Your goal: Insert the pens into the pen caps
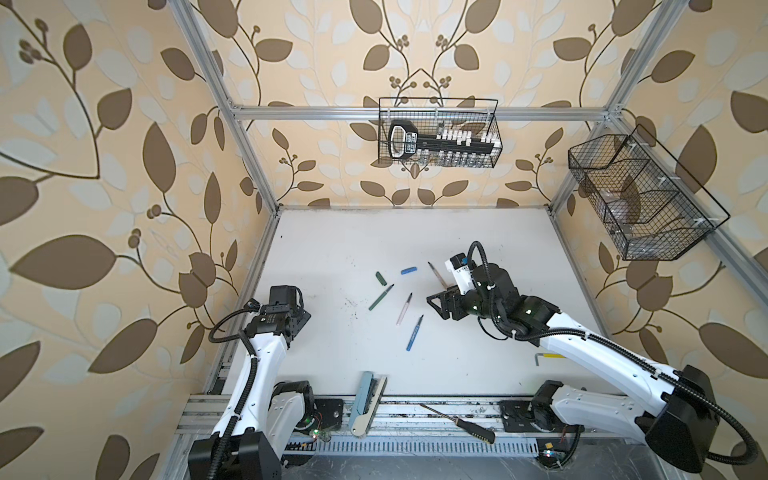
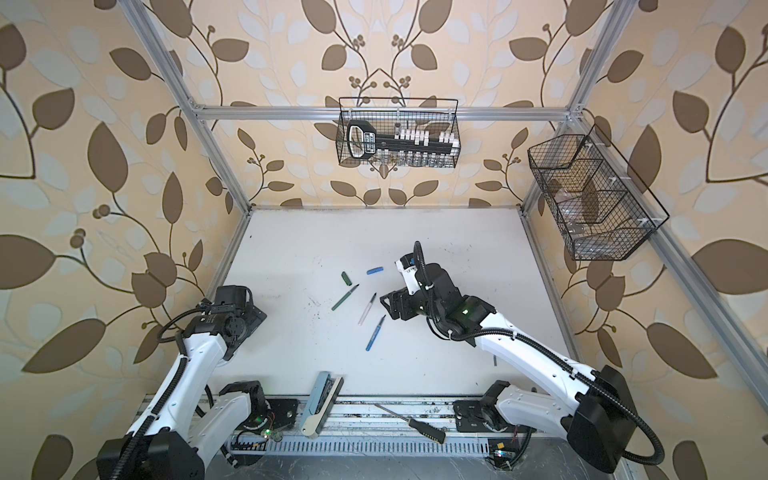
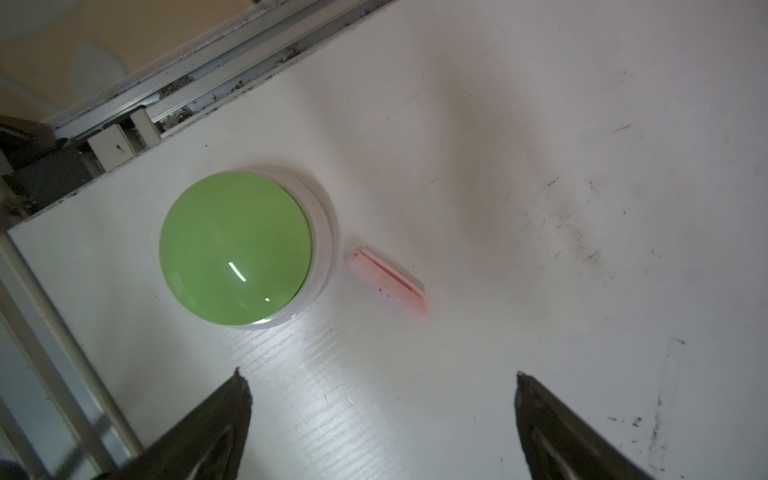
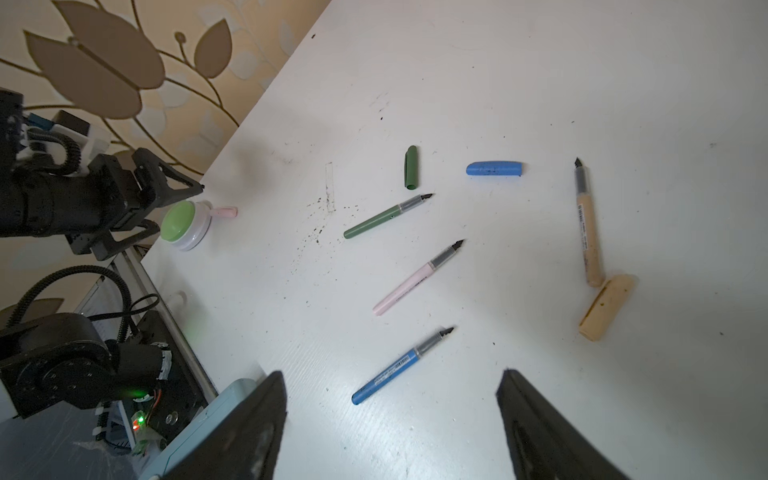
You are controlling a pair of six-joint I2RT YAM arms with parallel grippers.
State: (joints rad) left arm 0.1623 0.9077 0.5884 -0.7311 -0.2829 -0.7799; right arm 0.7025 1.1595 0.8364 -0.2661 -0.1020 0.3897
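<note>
R wrist view: right end effector [image 4: 392,372] is sitting nearest the lens, jaws standing wide, gripping nothing. On the worktop [image 4: 478,75] 4 pens are lying uncapped: blue pen [image 4: 399,368], pink pen [image 4: 417,278], green pen [image 4: 388,216], tan pen [image 4: 586,224]. 4 caps are lying loose: green cap [image 4: 411,167], blue cap [image 4: 493,168], tan cap [image 4: 607,307] just beside the tan pen's rear, pink cap [image 4: 224,212] just beside a green button [image 4: 178,222].

L wrist view: left end effector [image 3: 379,372] is gaping wide, empty, near that button & pink cap.

Top views: 2 wire baskets are hanging on the walls. Back basket [image 1: 436,99] is holding a black rack [image 1: 440,143] w/ white bits; side basket [image 1: 590,158] contents unclear. 1 screwdriver [image 1: 473,430] is lying on the front rail, 1 hex key [image 1: 550,356] on the worktop.
</note>
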